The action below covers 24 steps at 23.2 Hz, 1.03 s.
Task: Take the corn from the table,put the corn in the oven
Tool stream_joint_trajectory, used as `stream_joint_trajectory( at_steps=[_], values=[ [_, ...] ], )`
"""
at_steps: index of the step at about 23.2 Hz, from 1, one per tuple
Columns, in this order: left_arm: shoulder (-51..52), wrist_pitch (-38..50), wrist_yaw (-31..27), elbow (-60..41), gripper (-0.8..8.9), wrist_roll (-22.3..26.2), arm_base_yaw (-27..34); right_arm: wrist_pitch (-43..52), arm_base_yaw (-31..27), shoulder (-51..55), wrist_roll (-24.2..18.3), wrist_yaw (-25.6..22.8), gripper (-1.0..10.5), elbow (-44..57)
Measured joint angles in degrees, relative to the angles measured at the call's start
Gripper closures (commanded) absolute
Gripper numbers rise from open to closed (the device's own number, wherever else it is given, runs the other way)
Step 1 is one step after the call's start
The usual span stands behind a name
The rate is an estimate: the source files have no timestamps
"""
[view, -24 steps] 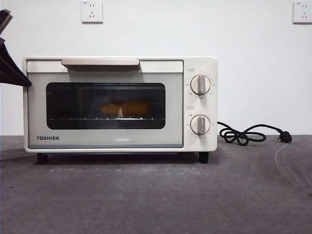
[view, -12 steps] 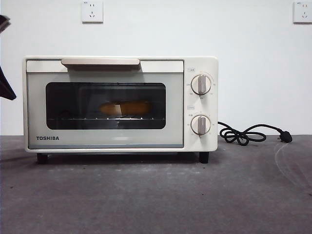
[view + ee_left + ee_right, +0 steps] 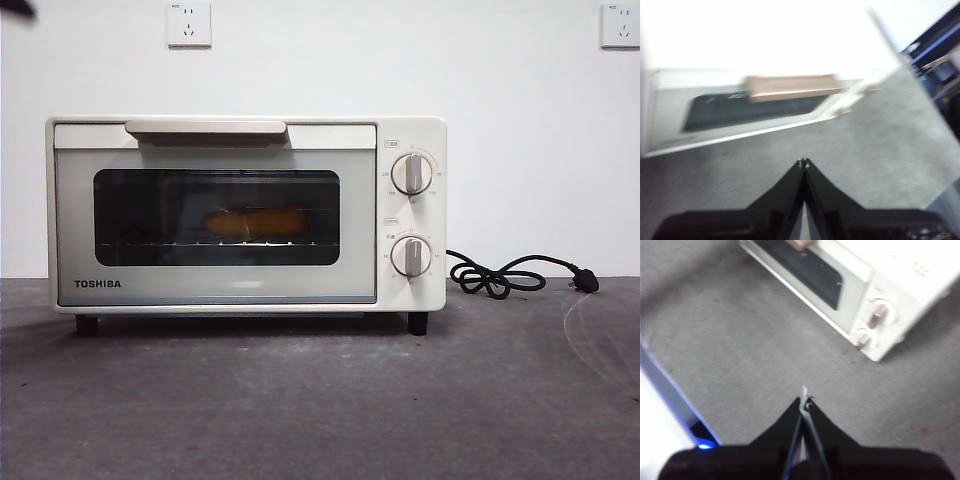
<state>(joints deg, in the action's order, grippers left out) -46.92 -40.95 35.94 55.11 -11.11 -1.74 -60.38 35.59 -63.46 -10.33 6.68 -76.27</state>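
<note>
Left gripper: jaws pressed together, nothing between them, hanging above bare table in front of the oven, well clear of its door. In the front view only a black tip shows at the top left corner; cannot say from that view alone which arm it is.

Oven sits left of centre. Door shut, beige bar handle across the top edge. Corn lies lengthwise on the wire rack behind the dark glass, about mid-window; task looks done from how things lie.

Handling, judged: corn looks glossy and rigid, probably light; ribbed rows give some bite, but the smooth skin could slip. Best hold would be across the thick middle, not the tapered end. It cannot be reached now without pulling the handle down.

Two knobs on the right panel, then a black cord coiled on the table beside the oven, plug end further right.

Right gripper: jaws likewise closed and empty, over open table, oven well apart from it.

Room: broad bare table in front of the oven. Door would swing down into that space. Cord is the only snag, on the right.
</note>
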Motion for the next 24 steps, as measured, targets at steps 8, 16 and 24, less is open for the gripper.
stream_joint_trajectory(
  at_steps=[8,16,24],
  values=[
    [13.7,-0.2,-1.3,0.0,8.16,-3.5,-2.0,0.0,0.0,0.0,0.0,-4.4,9.6,0.0],
    [13.9,-0.2,-1.3,0.0,8.16,-3.6,-2.1,0.0,0.0,0.0,0.0,-4.8,9.6,0.0],
    [18.4,4.9,-12.1,-0.7,8.17,2.9,-2.0,0.0,0.0,0.0,0.0,-4.8,9.6,0.0]
  ],
)
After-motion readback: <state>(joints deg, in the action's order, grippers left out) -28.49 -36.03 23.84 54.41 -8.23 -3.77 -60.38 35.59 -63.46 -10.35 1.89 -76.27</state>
